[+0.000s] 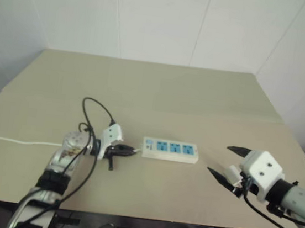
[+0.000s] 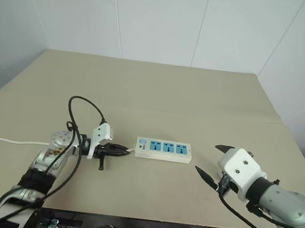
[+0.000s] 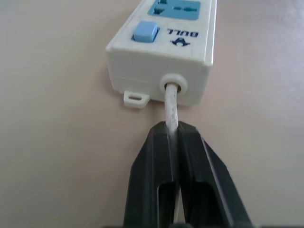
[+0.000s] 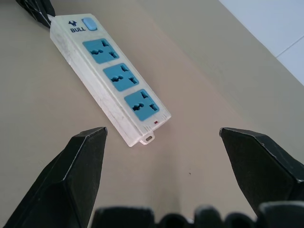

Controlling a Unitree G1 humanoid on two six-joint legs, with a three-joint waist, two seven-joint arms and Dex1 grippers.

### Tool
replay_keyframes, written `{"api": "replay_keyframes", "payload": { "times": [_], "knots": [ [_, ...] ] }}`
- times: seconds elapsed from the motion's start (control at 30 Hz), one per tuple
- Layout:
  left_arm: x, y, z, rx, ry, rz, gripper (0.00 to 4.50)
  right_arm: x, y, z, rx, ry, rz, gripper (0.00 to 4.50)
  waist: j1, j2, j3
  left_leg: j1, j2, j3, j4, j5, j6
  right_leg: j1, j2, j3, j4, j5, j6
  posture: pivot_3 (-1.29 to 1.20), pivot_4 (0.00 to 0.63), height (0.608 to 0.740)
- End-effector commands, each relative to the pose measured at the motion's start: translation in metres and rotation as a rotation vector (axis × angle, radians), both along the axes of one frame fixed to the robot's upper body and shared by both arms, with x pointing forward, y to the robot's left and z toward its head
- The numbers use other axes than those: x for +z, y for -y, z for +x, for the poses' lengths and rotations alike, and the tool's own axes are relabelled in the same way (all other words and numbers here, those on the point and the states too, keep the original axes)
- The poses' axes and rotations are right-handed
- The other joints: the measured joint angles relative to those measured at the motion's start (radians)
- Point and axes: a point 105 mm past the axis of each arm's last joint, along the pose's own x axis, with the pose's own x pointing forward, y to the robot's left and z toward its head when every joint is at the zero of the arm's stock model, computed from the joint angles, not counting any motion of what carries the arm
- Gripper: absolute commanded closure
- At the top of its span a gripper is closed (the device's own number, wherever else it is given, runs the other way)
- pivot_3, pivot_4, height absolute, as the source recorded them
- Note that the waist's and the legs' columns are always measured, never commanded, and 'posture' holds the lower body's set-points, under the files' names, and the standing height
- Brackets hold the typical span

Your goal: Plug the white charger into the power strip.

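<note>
The power strip (image 1: 170, 150) lies flat near the middle of the table, a white bar with three blue sockets and a blue switch (image 3: 145, 31) at its left end. My left gripper (image 1: 133, 151) sits at that end, shut on the thin white cord (image 3: 171, 102) right where it leaves the strip. My right gripper (image 1: 219, 159) hovers to the right of the strip's other end, open and empty, with the strip (image 4: 109, 71) ahead between its fingers. The white charger is out of view.
The tan table (image 1: 160, 93) runs back to white walls. The strip's cord (image 1: 4, 139) trails over the table to its left edge. A black cable (image 1: 95, 107) loops above my left wrist.
</note>
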Motion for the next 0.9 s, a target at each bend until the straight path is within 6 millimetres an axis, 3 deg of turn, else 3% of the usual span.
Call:
{"api": "replay_keyframes", "payload": {
  "times": [0.03, 0.2, 0.33, 0.37, 0.63, 0.73, 0.9],
  "knots": [
    [0.003, 0.014, -0.011, 0.042, 0.074, 0.161, 4.49, 0.005, 0.002, 0.004, -0.01, 0.029, -0.016, 0.0, 0.001, 0.0, 0.0, 0.0, 0.0, 0.0, 0.001, 0.0, 0.0, 0.0, 0.0, 0.0, -0.001, -0.002, 0.003, 0.0, 0.15, 0.74],
    [0.014, 0.026, -0.026, 0.04, -0.083, 0.043, 4.49, 0.002, 0.0, 0.005, -0.006, 0.029, -0.014, 0.0, -0.001, 0.001, -0.001, 0.001, 0.0, 0.0, 0.001, 0.001, -0.001, 0.0, 0.0, 0.0, 0.0, -0.002, 0.005, 0.0, 0.15, 0.74],
    [0.021, 0.025, -0.033, -0.039, -0.135, -0.025, 4.49, 0.0, 0.0, 0.005, -0.006, 0.03, -0.017, 0.0, -0.005, 0.001, -0.001, -0.001, 0.0, 0.0, 0.001, 0.001, -0.001, -0.001, 0.0, 0.0, -0.001, -0.002, 0.004, 0.0, 0.15, 0.74],
    [0.026, 0.024, -0.033, -0.049, -0.136, -0.058, 3.87, -0.001, 0.0, 0.005, -0.008, 0.029, -0.018, 0.0, -0.005, 0.001, -0.001, -0.001, 0.0, 0.0, 0.001, 0.001, -0.001, -0.001, 0.0, 0.0, -0.001, -0.002, 0.004, 0.0, 0.15, 0.74],
    [0.045, 0.018, -0.036, -0.109, -0.118, -0.172, 1.45, -0.003, 0.001, 0.003, -0.022, 0.029, -0.018, 0.0, -0.008, 0.001, -0.001, 0.0, 0.0, 0.0, 0.001, 0.001, -0.001, -0.001, 0.0, 0.0, -0.001, -0.002, 0.004, 0.0, 0.15, 0.74],
    [0.059, 0.011, -0.02, -0.004, -0.087, -0.332, 0.46, -0.003, 0.001, 0.004, -0.024, 0.035, -0.014, 0.0, -0.008, 0.001, -0.001, 0.0, 0.0, 0.0, 0.001, 0.001, -0.001, -0.001, 0.0, 0.001, -0.001, -0.002, 0.004, 0.0, 0.15, 0.74],
    [0.077, 0.003, -0.008, 0.005, 0.155, -0.545, 0.46, -0.004, 0.0, 0.005, -0.018, 0.04, -0.011, 0.0, -0.007, 0.001, -0.001, 0.0, 0.0, 0.0, 0.001, 0.001, -0.001, 0.0, 0.0, 0.001, -0.001, 0.001, -0.001, 0.0, 0.15, 0.74]
  ]
}}
